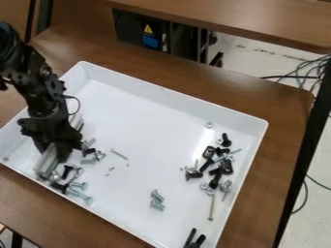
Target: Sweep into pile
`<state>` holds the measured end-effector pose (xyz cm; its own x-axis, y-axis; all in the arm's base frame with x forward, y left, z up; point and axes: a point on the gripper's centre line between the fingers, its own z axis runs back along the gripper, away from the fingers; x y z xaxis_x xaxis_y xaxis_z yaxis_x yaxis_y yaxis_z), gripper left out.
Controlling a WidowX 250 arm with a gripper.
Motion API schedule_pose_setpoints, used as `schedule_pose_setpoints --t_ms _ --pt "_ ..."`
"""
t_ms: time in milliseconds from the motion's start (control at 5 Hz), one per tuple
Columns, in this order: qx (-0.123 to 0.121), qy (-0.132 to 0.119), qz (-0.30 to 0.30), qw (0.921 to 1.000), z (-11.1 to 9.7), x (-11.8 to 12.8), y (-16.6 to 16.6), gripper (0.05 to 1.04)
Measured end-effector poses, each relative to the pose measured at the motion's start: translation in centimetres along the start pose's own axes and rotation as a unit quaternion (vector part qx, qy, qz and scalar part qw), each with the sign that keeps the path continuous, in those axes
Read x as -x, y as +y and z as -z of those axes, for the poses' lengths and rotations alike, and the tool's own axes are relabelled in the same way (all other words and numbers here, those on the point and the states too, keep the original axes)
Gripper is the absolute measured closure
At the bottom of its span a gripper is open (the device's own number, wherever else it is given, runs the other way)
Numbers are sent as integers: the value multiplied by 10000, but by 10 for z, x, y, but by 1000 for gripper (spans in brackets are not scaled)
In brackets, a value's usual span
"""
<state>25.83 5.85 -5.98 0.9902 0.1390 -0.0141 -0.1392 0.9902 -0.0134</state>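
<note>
- A shallow white tray (148, 121) sits on the brown wooden worktop (278, 140), set askew in the camera view.
- The robot arm (32, 87) reaches over the tray's left side, and the black claw (59, 147) hangs down inside it.
- The claw is clamped on a pale, straight bar (46, 163), which lies slantwise and shows on both sides of it.
- The loose hardware to be swept is spread over the tray in several groups.
- Silver and black bolts (77, 193) lie just beside the bar, in the tray's left part, some near its lower wall.
- A thin screw (119, 154) lies apart, farther in from that group, toward the tray's middle.
- A small cluster of silver bolts (157, 199) is in the lower middle of the tray.
- The largest group, mixed black and silver fasteners (225, 167), is near the tray's right wall; a long screw (211, 208) points down below it.
- A single nut (209, 124) is near the tray's far wall, toward the right.
- Two black pieces (194, 240) lie at the tray's bottom end.
- Beyond the tray's right side, cables (310, 72) trail over the floor (242, 53).
</note>
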Motion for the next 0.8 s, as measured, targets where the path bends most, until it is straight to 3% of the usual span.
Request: schedule_pose_setpoints --t_ms 200,600,800 --pt "121 36 72 9999 2 -2 -36 721" --pt "406 32 936 9948 2 5 -126 721" --pt "436 91 1273 9909 1 14 -156 721"
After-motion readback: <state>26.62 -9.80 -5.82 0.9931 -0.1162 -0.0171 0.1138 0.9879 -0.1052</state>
